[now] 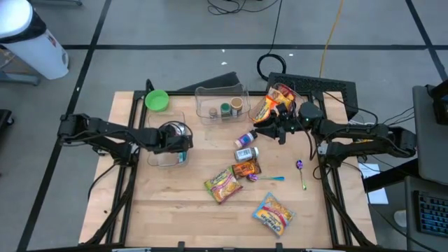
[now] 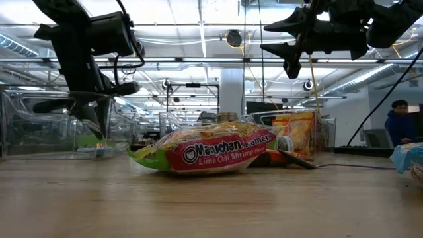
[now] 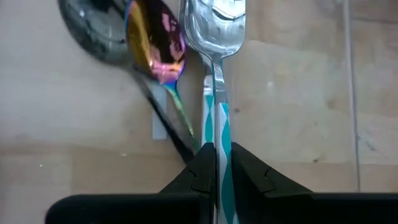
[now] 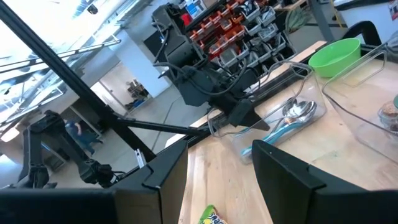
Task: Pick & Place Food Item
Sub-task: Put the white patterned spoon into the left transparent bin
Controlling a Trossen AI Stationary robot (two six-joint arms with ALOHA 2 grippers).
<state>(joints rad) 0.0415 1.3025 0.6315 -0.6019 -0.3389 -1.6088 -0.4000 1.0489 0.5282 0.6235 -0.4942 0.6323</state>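
Left gripper (image 3: pixel 216 171) clenched on a teal-handled spoon (image 3: pixel 214 74) inside a clear bin (image 1: pixel 166 143), an iridescent spoon (image 3: pixel 157 43) just beside it. Right gripper (image 1: pixel 269 127), fingers parted, hovers near bottles (image 1: pixel 246 145); ramen packet (image 1: pixel 223 185) lies beyond them.

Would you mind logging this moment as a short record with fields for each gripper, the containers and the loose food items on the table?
left gripper: shut on the teal-handled spoon, over the clear bin
right gripper: open, raised above the table's far right part
other cutlery in bin: iridescent spoon
green bowl: far left corner
clear tray: holds small jars
ramen packs: Maruchan pack mid-table, another pack near the front edge
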